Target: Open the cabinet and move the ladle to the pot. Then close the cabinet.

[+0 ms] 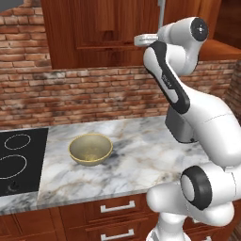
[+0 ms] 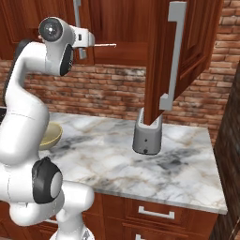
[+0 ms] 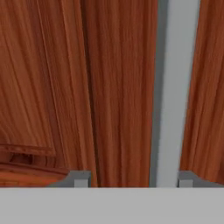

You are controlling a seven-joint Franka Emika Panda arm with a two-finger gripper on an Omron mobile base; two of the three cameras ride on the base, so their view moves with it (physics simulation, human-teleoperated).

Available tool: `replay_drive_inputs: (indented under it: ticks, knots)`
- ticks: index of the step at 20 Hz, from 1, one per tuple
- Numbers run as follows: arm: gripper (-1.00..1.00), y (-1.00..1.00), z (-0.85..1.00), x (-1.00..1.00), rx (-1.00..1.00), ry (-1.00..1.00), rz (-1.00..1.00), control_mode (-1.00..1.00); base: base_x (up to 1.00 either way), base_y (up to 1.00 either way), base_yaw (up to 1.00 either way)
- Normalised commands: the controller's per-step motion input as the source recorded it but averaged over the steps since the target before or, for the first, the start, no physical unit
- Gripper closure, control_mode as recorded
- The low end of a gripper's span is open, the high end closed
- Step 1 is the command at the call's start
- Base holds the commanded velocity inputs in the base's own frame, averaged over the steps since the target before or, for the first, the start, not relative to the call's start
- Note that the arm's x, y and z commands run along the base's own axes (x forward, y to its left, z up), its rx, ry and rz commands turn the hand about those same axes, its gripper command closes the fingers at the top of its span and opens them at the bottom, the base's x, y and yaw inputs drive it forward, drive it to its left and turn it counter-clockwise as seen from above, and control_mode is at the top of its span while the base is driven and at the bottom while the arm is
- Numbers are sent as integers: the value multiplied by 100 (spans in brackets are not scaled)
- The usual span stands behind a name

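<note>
**Q.** What lies nearest the base?

**A.** The drawers [image 1: 117, 207], at 6 o'clock in the left base view. Above them is the marble counter [image 1: 136, 136]. On it, at 8 o'clock, sits a dull-yellow bowl [image 1: 91, 149], mouth up, with the black cooktop [image 1: 19, 160] just beside it at the 9 o'clock edge. In the right base view a grey appliance [image 2: 147, 133] stands on the counter just right of centre.

**Q.** And beyond the counter?

**A.** The brick wall [image 1: 94, 89], then the cabinet [image 1: 94, 28] at 12 o'clock. One door [image 2: 161, 61] stands swung out over the grey appliance, its lower edge just above it. The arm is raised to the doors that are closed.

**Q.** How is the hand set?

**A.** The gripper [image 3: 131, 179] faces a door panel squarely. Its fingertips [image 3: 78, 178] stand spread apart. The long silver bar handle [image 3: 175, 87] runs from 12 towards 5 o'clock, right by the tip on that side. The bar is bracketed but not visibly pinched from both sides.

**Q.** Why that pose?

**A.** Judged from the task, a vertical bar calls for jaws on either side of it, so that a pull swings the door on its hinge. The off-centre bar suggests one finger would meet it first.

**Q.** Where is the ladle?

**A.** Presumably behind these doors, so the opening step is unfinished. No ladle rests in the bowl.
</note>
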Motion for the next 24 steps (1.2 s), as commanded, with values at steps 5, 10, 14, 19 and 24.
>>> replay_drive_inputs:
  ticks: [5,10,14,19,24]
  knots:
    - [100,99,3,-87,0,0,0,-100,0,0,0]
    - [100,89,16,-100,0,0,0,-100,0,0,0]
    - [100,84,25,-100,0,0,0,-100,0,0,0]
    - [100,87,18,-100,0,0,0,-100,0,0,0]
    - [100,77,9,-94,0,0,0,-100,0,0,0]
